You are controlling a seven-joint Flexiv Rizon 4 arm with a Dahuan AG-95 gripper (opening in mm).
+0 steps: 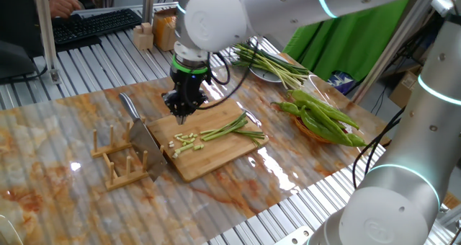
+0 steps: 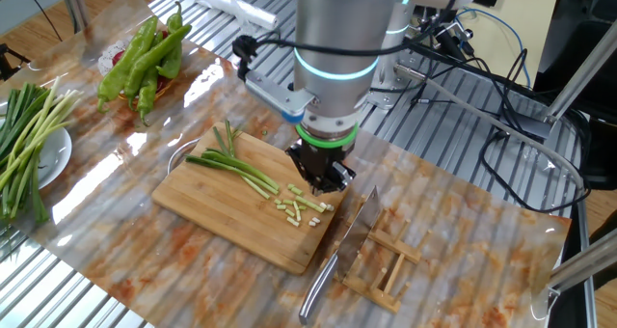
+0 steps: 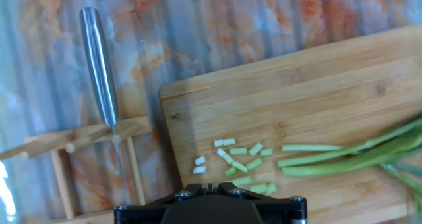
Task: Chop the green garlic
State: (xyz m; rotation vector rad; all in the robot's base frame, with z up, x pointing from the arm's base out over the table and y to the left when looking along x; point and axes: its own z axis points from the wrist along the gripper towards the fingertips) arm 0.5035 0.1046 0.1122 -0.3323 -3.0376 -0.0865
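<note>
Marbled tabletop (image 1: pixel 65 140) under wooden cutting board (image 1: pixel 216 155)

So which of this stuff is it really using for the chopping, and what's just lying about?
For the job: green garlic, cutting board, knife on its wooden rack, gripper.
Just lying about: green peppers, plate of long uncut stalks, keyboard.

From my gripper (image 1: pixel 180 115), the cleaver (image 1: pixel 144 133) in its wooden rack (image 1: pixel 119 158) blocks eight o'clock; the cutting board (image 1: pixel 216 158) at four lies open.
</note>
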